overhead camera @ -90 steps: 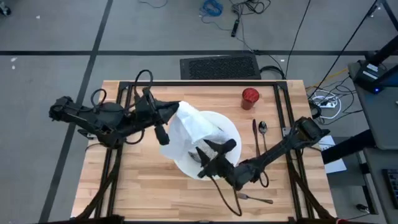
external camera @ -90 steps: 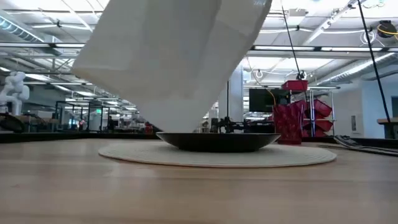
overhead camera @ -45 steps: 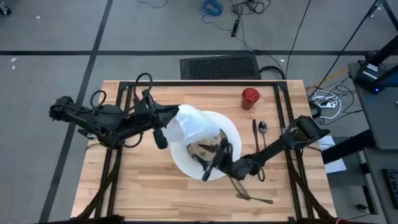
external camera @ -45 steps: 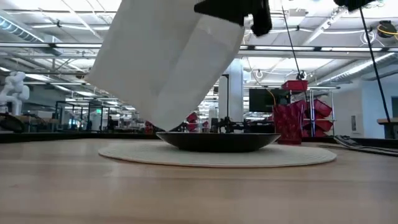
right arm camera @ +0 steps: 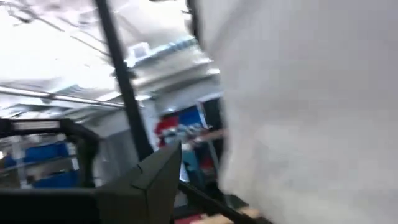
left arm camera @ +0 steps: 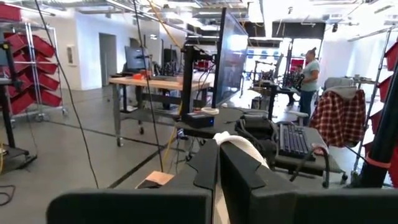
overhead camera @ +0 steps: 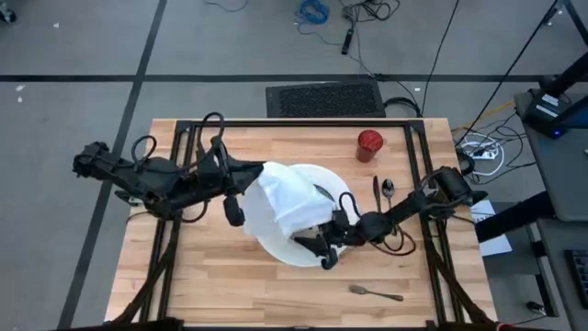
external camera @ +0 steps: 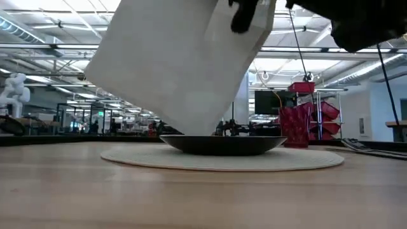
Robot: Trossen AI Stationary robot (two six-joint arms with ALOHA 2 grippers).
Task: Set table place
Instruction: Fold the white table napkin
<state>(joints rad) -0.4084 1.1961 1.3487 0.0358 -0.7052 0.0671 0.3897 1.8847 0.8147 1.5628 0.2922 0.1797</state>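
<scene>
Left gripper [overhead camera: 260, 171]: your fingers pinch the white napkin [overhead camera: 289, 200], holding it above the plate [overhead camera: 276, 246].
Right gripper [overhead camera: 323, 250]: yours sits by the plate's near rim; whether it grips, cannot tell.
Fork [overhead camera: 375, 293]: lies apart, near table [overhead camera: 211, 276] edge.

this was a robotics lab or workshop: a big open hall with ceiling lights, red storage bins [left arm camera: 34, 59] on racks, workbenches [left arm camera: 146, 84] with monitors [left arm camera: 229, 59], loose cables [overhead camera: 317, 13] on the grey floor, and a person [left arm camera: 308, 74] at a desk.
</scene>
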